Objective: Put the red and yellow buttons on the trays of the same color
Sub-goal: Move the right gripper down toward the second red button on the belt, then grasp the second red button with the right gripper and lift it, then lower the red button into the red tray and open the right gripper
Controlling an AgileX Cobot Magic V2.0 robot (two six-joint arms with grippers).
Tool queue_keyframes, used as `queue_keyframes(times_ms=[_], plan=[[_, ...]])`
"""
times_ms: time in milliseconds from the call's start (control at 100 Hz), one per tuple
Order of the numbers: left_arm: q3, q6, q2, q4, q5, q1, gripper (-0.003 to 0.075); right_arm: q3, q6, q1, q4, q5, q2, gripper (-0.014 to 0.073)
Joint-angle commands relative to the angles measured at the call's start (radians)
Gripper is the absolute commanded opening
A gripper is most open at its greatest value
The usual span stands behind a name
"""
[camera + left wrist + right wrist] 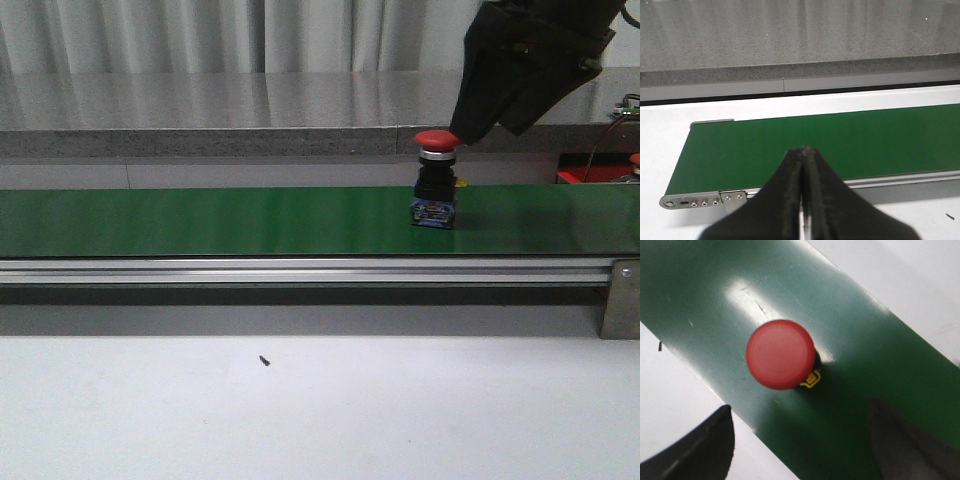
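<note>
Green belt (pixel 250 220): right jaws spread wide above red button (pixel 436 140), holding nothing.

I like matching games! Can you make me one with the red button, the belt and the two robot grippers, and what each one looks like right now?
Things:
1. red button
2. conveyor belt
3. left gripper
4. right gripper

States:
A. fingers pressed together, holding nothing
B. fingers spread wide apart
C. long, flat and green
D. standing upright on the belt

Pairs: 1-D, 2-C, 3-A, 4-B
</note>
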Motion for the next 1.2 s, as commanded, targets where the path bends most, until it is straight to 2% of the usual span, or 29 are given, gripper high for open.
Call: queue_keyframes(times_ms=[0, 400, 500, 620, 670, 930, 1190], plan=[[-0.028, -0.002, 0.008, -0.029, -0.078, -0.009, -0.0019, -0.024, -0.004, 0.0, 0.021, -0.044, -0.033, 0.0556], [-0.028, -0.002, 0.008, -0.029, -0.078, -0.009, -0.0019, -0.025, -0.003, 0.0, -0.025, -0.116, 0.037, 0.0537], [-0.028, -0.002, 0.008, -0.029, -0.078, -0.009, -0.002, -0.025, 0.018, 0.0, -0.062, -0.116, 0.039, 0.04], [-0.028, -0.002, 0.008, -0.029, -0.078, -0.009, -0.0019, -0.025, 0.042, 0.0, -0.113, -0.096, 0.039, 0.0143], [-0.028, -0.002, 0.008, -0.029, -0.078, -0.009, -0.0019, -0.026, 0.049, -0.001, -0.125, -0.082, 0.037, 0.0094], [-0.028, -0.002, 0.008, -0.029, -0.078, -0.009, -0.002, -0.121, 0.054, -0.054, -0.135, -0.014, 0.013, 0.0088], [-0.028, -0.002, 0.008, -0.029, -0.078, -0.009, -0.0019, -0.316, 0.057, -0.27, -0.136, 0.013, 0.02, 0.0088]])
